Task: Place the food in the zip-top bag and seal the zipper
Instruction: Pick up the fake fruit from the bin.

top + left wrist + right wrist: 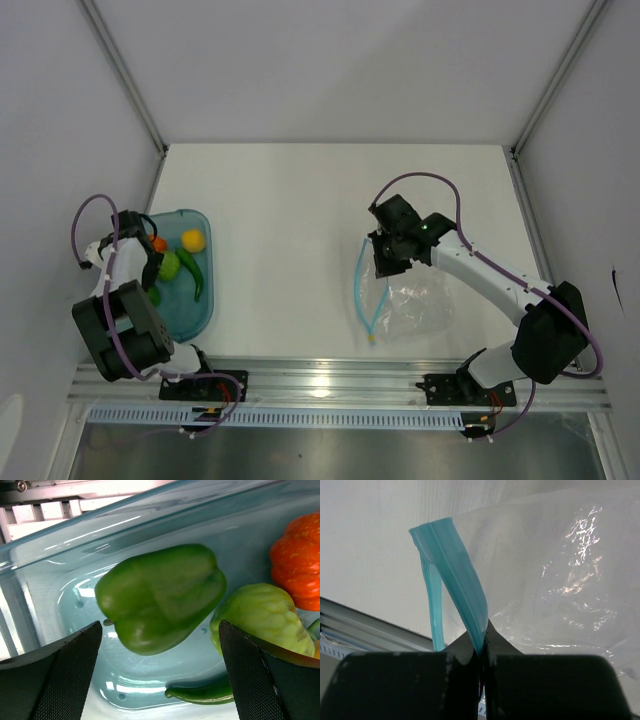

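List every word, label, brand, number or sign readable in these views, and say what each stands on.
No text can be read in any view. The zip-top bag, its zipper, the green pepper, the teal tray and the aluminium rail carry no visible print.

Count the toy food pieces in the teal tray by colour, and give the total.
Green: 3 (bell pepper, pale ribbed fruit, chili)
Orange: 1 (pumpkin)
Yellow: 1 (round fruit)
Total: 5
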You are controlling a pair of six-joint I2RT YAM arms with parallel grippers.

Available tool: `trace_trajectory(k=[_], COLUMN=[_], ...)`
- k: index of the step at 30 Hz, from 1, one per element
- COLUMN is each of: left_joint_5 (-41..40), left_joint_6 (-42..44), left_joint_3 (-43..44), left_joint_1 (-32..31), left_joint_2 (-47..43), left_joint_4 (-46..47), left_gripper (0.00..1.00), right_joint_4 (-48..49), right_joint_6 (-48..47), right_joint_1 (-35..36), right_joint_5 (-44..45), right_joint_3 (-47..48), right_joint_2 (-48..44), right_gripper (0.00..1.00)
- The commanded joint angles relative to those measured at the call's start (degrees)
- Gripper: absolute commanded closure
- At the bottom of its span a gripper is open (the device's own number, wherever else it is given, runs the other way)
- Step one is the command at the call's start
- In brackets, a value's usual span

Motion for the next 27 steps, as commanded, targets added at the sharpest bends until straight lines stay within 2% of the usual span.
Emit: trace_trajectory(k=[1,6,12,20,22,27], left_joint_5=[0.50,-0.02,-0.99,-1.52,-1.52,-1.87], left_joint_6=[0.67,0.05,-1.44,-2.50,-2.58,-3.11], left_joint_3=[2.88,2.53,0.86,-0.81,-0.99,-1.34], left_joint_1=[0.64,0.64,0.55,0.81,0.81,0.81], left_joint_2=[1.07,1.60,1.69,0.81,0.81,-0.16], left_joint_4=[0.92,-0.05,-1.01,-0.49,-0.40,-0.58], left_gripper=[0.00,0.01,0.06,0.26,0.37,0.51], right_joint_4=[0.37,0.29,0.20,-0.33,-0.59,-0.94], right_joint_6=[0.04,0.30,0.65,0.83,0.91,0.91], right_joint_1=[0.30,0.30,0.48,0.56,0.57,0.56], right_joint_5=[-0.77,-1.03,-1.12,-0.68,-0.59,0.02], right_joint_3=[0.55,0.63,0.63,0.63,0.55,0.37], right_joint_2=[-0.98,-1.15,-1.77,-2.56,-2.65,-3.26], right_gripper=[1.00,1.00,1.00,1.00,1.00,1.00])
